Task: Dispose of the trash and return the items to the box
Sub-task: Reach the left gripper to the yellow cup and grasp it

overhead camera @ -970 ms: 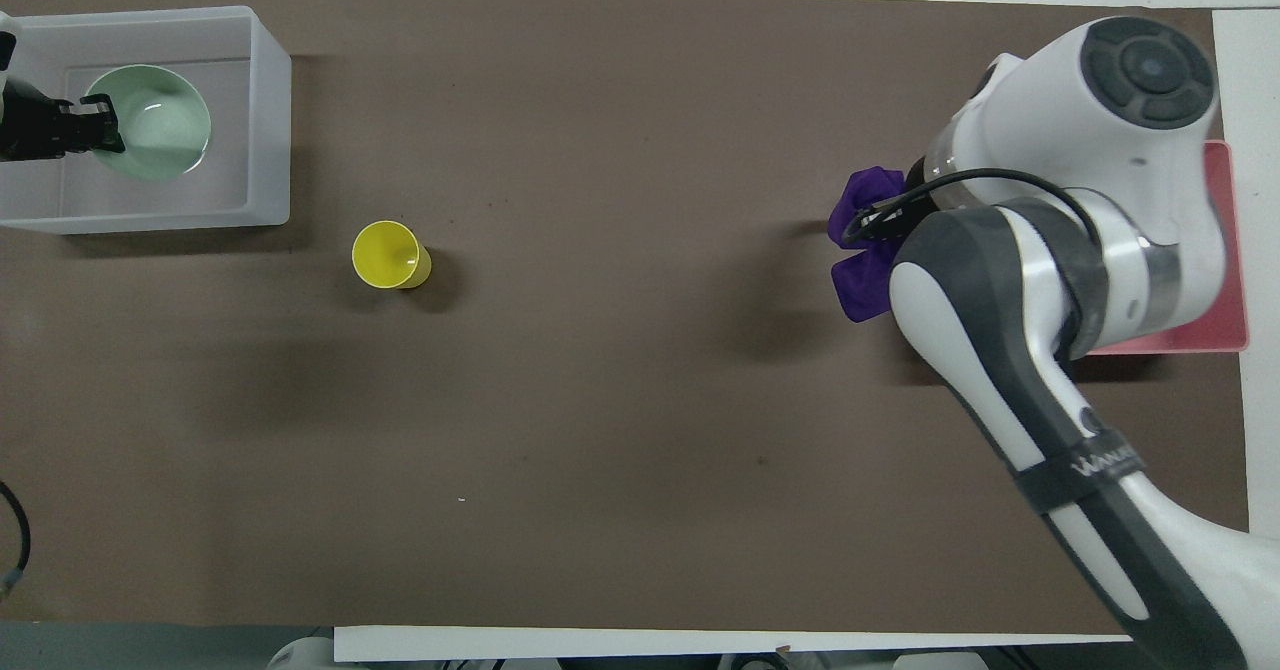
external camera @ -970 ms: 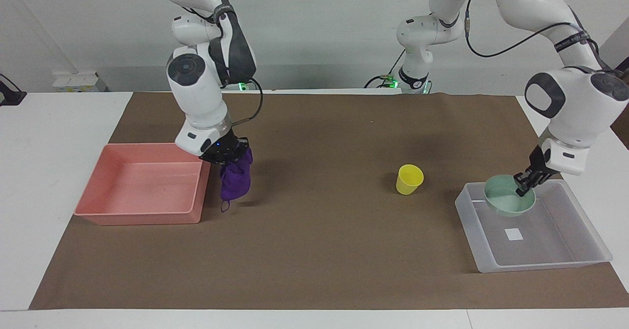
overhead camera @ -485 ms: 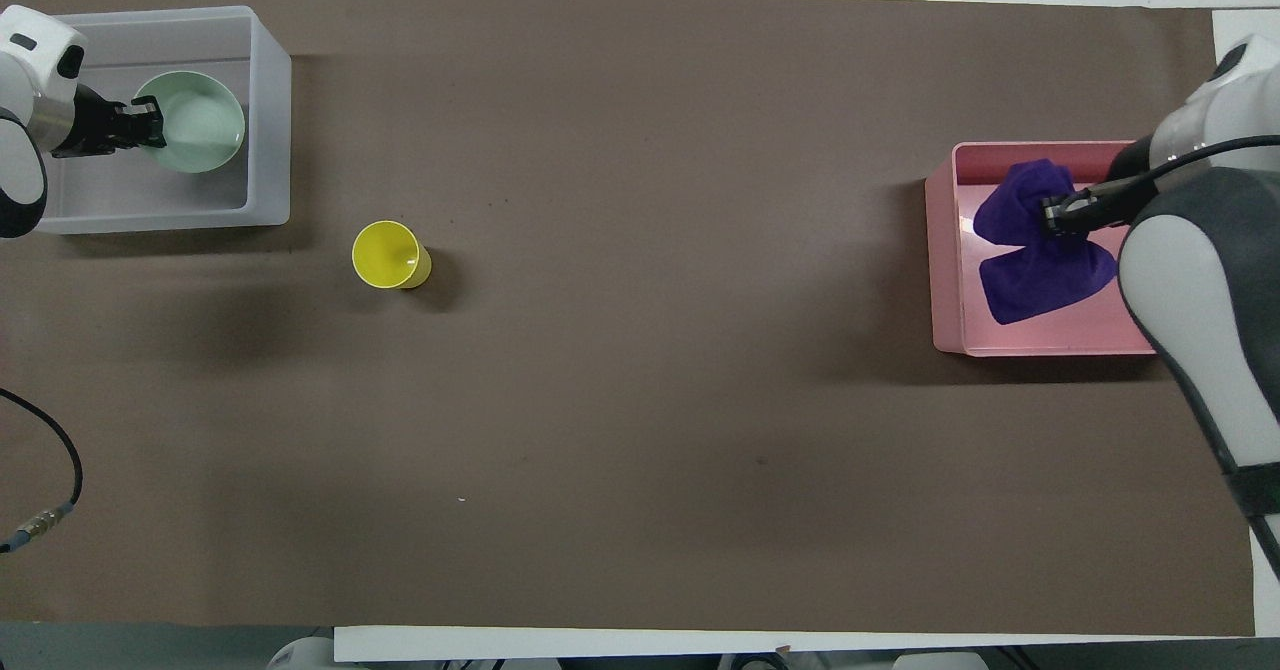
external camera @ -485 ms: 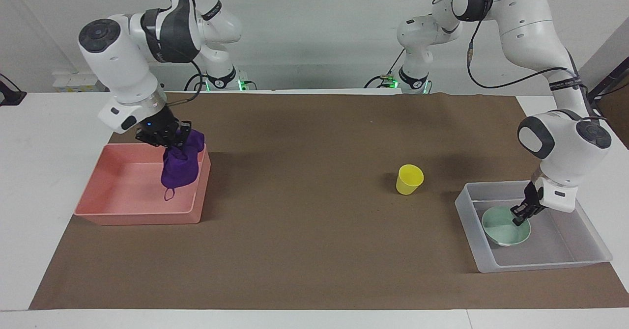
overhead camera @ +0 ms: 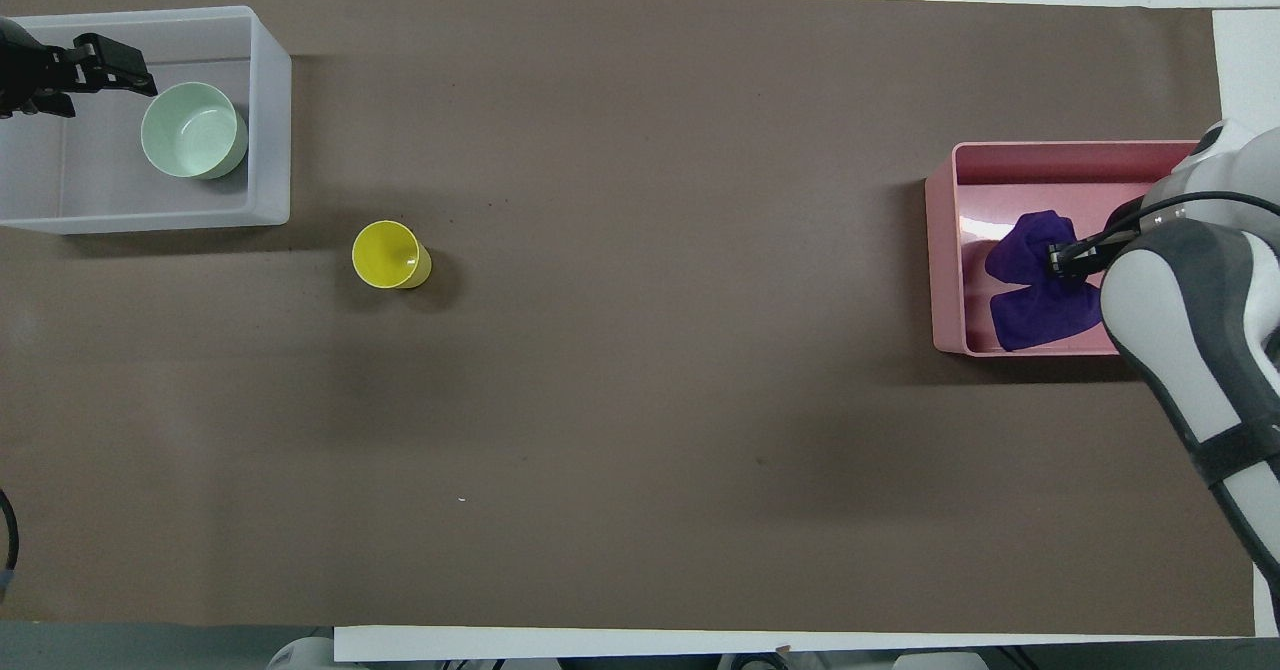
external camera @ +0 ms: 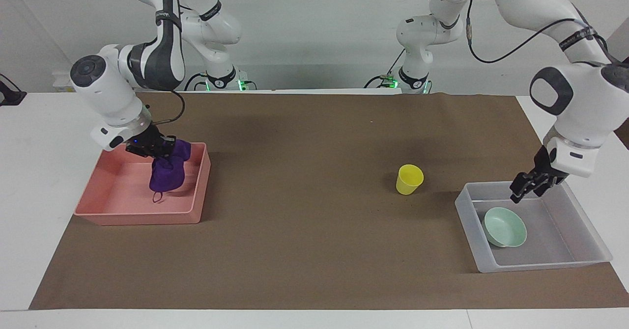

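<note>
The purple cloth wad [external camera: 167, 174] hangs from my right gripper [external camera: 156, 148], which is shut on its top. It hangs inside the pink bin [external camera: 123, 216], its lower end at or near the floor. In the overhead view the cloth [overhead camera: 1030, 305] and right gripper [overhead camera: 1058, 256] are over the pink bin [overhead camera: 945, 250]. The mint-green bowl [external camera: 505, 227] lies in the translucent box [external camera: 555, 255]. My left gripper [external camera: 528, 187] is open and empty above the box, apart from the bowl [overhead camera: 192, 130]. The yellow cup [external camera: 409, 178] stands upright on the mat beside the box.
Brown paper mat [external camera: 314, 250] covers the table between the pink bin at the right arm's end and the translucent box [overhead camera: 270, 100] at the left arm's end. The yellow cup [overhead camera: 388, 254] is the only loose thing on it.
My right gripper carried the cloth over the pink bin and lowered it inside. My left gripper set the bowl down in the box, let go and rose above it.
</note>
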